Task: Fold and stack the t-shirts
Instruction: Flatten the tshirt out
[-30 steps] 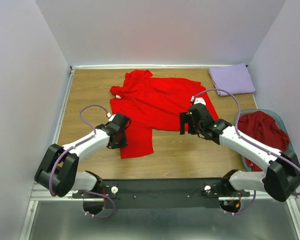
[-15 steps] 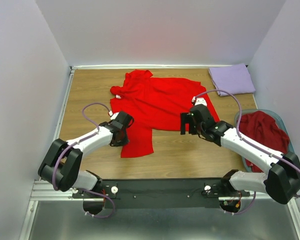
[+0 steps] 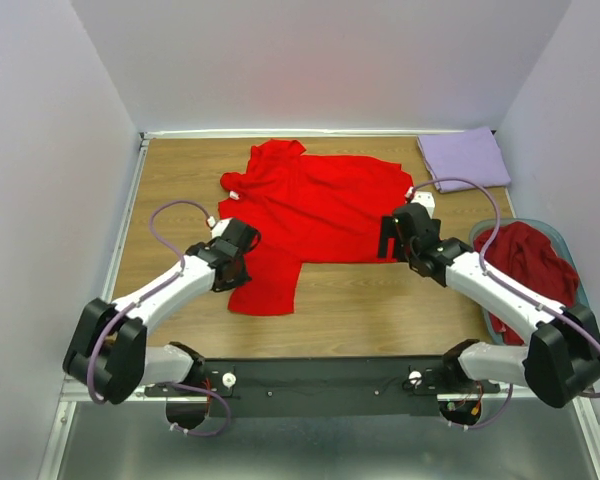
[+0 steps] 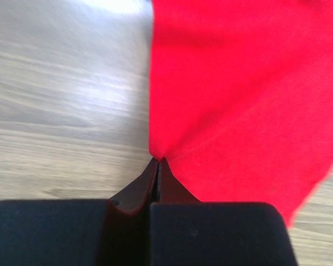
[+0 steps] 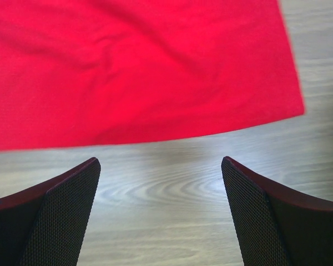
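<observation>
Left claw (image 4: 157,161) clamped on the red t-shirt (image 3: 320,205) at its 8 o'clock edge, right claw (image 5: 160,162) spread wide at 4 o'clock.

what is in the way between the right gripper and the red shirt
Nothing visible. The right gripper is open over the table, and the near edge of the red shirt lies just ahead of its fingertips, with only wood between them.
</observation>
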### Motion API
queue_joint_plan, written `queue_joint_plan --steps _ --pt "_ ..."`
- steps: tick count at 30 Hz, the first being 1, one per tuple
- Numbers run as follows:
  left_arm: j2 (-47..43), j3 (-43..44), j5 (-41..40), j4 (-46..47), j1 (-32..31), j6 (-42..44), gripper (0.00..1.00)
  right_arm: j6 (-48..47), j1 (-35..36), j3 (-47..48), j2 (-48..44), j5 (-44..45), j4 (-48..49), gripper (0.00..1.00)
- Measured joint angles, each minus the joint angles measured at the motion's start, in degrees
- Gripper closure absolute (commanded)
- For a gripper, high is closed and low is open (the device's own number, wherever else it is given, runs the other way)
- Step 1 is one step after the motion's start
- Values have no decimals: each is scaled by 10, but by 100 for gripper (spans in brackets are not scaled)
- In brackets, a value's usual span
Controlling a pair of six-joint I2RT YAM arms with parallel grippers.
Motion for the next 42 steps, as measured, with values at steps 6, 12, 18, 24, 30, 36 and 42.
queue_joint_plan --steps 6,12,18,24,30,36,42 --pt "-76 -4 9 18 65 35 100 14 -64 -2 40 5 0 9" --pt "-99 -16 35 54 94 64 100 33 -136 -3 80 7 0 18" --pt "-105 -30 56 74 95 80 100 57 -211 -4 106 1 1 26" --pt "-122 -33 63 84 95 85 100 69 -263 -5 141 -22 16 34" --pt "-127 -33 69 91 95 88 100 75 -281 -9 160 -45 39 39" --pt "-127 -33 71 92 95 91 100 71 -281 -9 176 -62 53 39" --pt "-127 -33 75 92 95 93 100 61 -281 -8 180 -70 59 49"
